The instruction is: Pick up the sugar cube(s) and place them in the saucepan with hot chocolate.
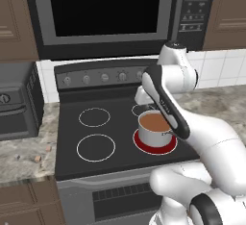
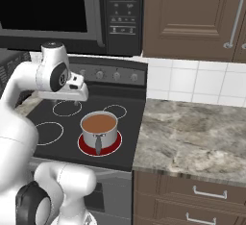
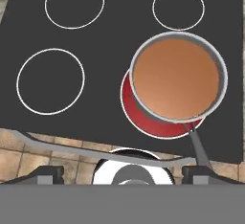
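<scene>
The saucepan (image 1: 153,135) is a small silver pan full of brown hot chocolate, standing on the stove's front right burner; its dark handle (image 3: 200,150) points toward the stove's front edge. It also appears in the right base view (image 2: 108,134) and in the hand view (image 3: 220,77). Two tiny tan sugar cubes (image 1: 48,148) (image 1: 37,158) lie on the granite counter left of the stove, far from the hand. My gripper (image 2: 75,103) hovers open above the stove to the left of the pan. In the hand view the gripper (image 3: 124,174) looks straight down with nothing between its fingertips (image 3: 48,174).
The burner (image 1: 169,146) under the pan glows red. A black microwave (image 1: 105,7) hangs above the stove and a knob panel (image 1: 103,77) runs along its back. A dark toaster oven (image 1: 17,108) stands on the left counter. Granite counter (image 2: 192,132) stretches to the right.
</scene>
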